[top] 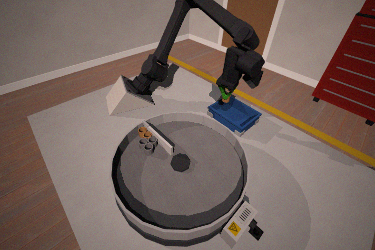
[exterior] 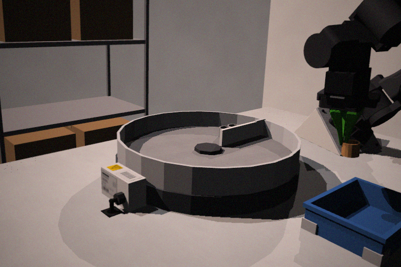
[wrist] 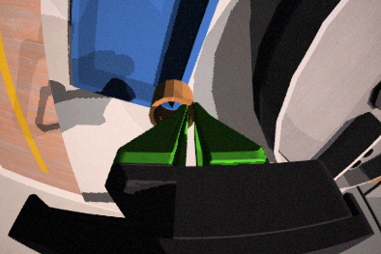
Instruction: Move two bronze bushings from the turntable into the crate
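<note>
My gripper (top: 225, 97) (exterior: 345, 142) (wrist: 190, 109) is shut on the wall of a bronze bushing (top: 225, 100) (exterior: 350, 150) (wrist: 174, 89), held in the air near a corner of the blue crate (top: 224, 122) (exterior: 346, 230) (wrist: 207, 16). No bushing shows inside the crate; part of its inside is hidden. On the turntable (top: 182, 232) (exterior: 168, 174), two bronze bushings (top: 140, 135) (top: 147, 137) stand close together at the rim in the top view, beside three grey bushings (top: 143, 145) (top: 155, 145) (top: 148, 151). In the exterior view the divider mostly hides them.
A pale upright divider (top: 162, 141) (exterior: 244, 134) stands on the turntable between rim and dark hub (top: 180, 163) (exterior: 207, 148). The turntable's raised wall lies beside the crate. A white control box (top: 243, 214) (exterior: 137, 194) and small black device (top: 256, 232) (exterior: 119, 198) stand outside it.
</note>
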You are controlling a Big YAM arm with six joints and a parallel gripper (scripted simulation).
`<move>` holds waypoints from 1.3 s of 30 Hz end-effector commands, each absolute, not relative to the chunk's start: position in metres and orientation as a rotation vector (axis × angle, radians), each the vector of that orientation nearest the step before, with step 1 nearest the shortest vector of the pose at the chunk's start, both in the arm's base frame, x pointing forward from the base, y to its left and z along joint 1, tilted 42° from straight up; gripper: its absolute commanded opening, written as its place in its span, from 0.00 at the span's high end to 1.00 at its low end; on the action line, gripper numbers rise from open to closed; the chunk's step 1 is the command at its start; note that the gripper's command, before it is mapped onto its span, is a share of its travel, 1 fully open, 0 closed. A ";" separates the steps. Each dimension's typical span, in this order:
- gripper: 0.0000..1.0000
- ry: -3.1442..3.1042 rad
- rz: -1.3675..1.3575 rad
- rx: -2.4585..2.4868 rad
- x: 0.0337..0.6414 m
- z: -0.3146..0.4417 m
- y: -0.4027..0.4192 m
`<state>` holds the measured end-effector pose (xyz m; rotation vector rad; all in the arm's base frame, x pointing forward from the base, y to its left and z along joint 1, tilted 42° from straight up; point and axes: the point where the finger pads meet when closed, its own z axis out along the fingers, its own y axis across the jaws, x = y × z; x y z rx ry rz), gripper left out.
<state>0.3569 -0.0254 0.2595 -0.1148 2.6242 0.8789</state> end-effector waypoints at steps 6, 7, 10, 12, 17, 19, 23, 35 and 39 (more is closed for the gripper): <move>1.00 2.603 0.834 -0.024 0.390 0.310 -0.010; 1.00 2.602 0.835 -0.024 0.392 0.313 -0.007; 1.00 2.602 0.837 -0.023 0.396 0.319 0.000; 1.00 2.603 0.838 -0.022 0.397 0.321 0.002; 1.00 2.601 0.834 0.010 0.398 0.322 -0.005; 1.00 2.601 0.835 0.009 0.398 0.322 -0.005; 1.00 2.600 0.835 0.009 0.398 0.322 -0.005; 1.00 2.600 0.835 0.009 0.398 0.322 -0.005; 1.00 2.600 0.835 0.009 0.398 0.322 -0.005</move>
